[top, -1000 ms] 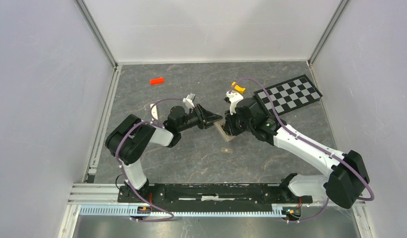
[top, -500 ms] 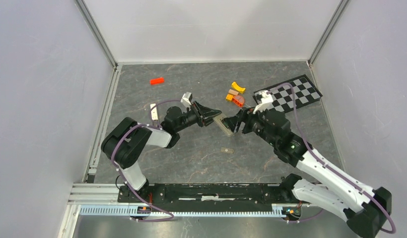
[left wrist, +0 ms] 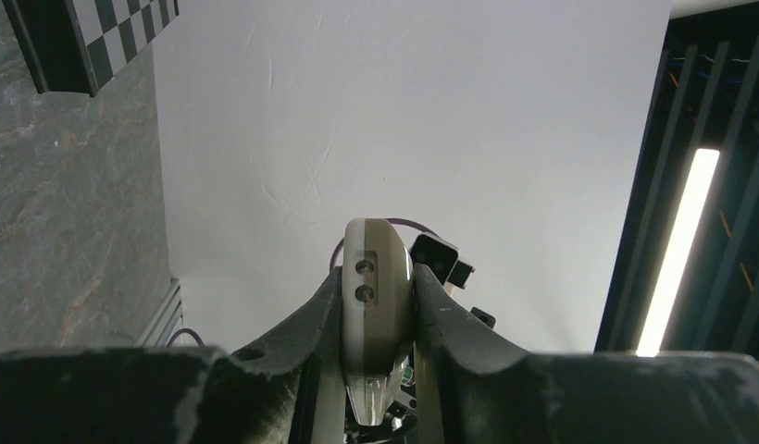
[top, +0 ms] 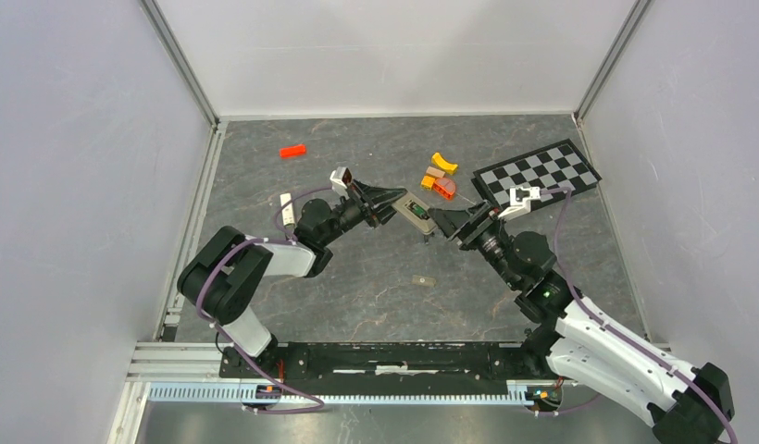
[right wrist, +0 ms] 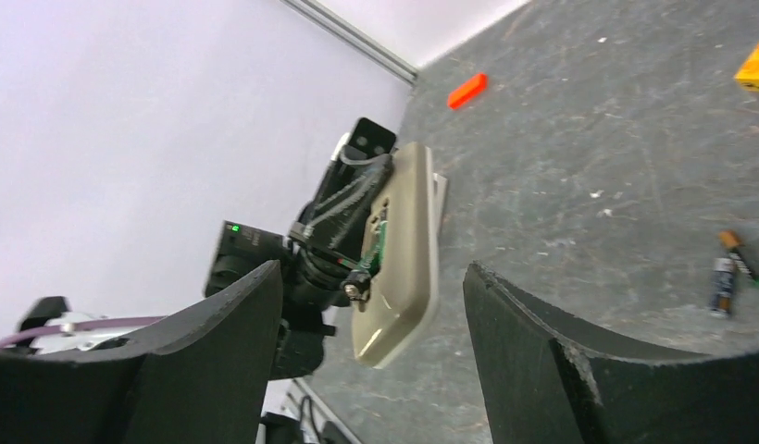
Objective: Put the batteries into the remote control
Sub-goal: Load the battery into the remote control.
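Note:
My left gripper (top: 395, 204) is shut on the remote control (top: 416, 211) and holds it above the table's middle, grey-tan back showing. In the left wrist view its rounded end (left wrist: 377, 296) sits pinched between both fingers (left wrist: 311, 319). The right wrist view shows the tan back (right wrist: 408, 254) with something green and dark in the battery recess (right wrist: 379, 233). My right gripper (top: 447, 222) stands open just right of the remote, touching nothing. Two batteries (right wrist: 726, 277) lie loose on the table to the right in the right wrist view.
Orange and yellow blocks (top: 439, 176) lie behind the remote, beside a checkerboard (top: 538, 173). A lone orange block (top: 292, 150) is at the far left. A white bar (top: 285, 204) lies by the left arm. A small tan piece (top: 422, 278) rests nearer the bases.
My right gripper has opened and drawn back to the right of the remote. The left gripper has lifted the remote higher above the table, still gripping it.

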### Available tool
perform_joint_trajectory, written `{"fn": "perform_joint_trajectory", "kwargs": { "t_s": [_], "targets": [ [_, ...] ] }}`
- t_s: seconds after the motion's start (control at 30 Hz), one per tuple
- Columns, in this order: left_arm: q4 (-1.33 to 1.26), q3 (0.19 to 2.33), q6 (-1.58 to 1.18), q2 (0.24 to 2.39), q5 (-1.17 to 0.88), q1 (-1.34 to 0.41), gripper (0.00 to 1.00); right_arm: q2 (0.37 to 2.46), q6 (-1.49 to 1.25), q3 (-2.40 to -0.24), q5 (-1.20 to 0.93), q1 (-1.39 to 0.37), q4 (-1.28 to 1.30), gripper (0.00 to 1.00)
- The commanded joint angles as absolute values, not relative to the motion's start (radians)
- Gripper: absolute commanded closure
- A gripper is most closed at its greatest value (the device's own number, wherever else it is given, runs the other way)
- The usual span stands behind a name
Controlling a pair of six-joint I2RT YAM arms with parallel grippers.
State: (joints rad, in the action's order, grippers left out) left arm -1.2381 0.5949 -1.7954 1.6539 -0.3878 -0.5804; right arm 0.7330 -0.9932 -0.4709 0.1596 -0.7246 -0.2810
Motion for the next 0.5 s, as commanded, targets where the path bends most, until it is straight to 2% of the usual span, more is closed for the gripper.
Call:
{"fn": "perform_joint_trajectory", "kwargs": {
  "t_s": [0.0, 0.27, 0.47],
  "targets": [
    [-1.315, 0.600, -1.858, 1.612, -0.358, -0.584, 0.98, 0.749, -1.103, -0.454, 0.139, -0.724, -0.441, 0.26],
    [-1.345, 0.598, -1.868, 1.622, -0.359, -0.584, 0.98, 0.789, -1.132, -0.459, 0.106, -0.724, -0.445, 0.45],
    [-1.341, 0.600, -1.865, 1.621, -0.362, -0.586, 0.98, 0.823, -1.134, -0.467, 0.081, -0.724, -0.445, 0.45]
  ]
}}
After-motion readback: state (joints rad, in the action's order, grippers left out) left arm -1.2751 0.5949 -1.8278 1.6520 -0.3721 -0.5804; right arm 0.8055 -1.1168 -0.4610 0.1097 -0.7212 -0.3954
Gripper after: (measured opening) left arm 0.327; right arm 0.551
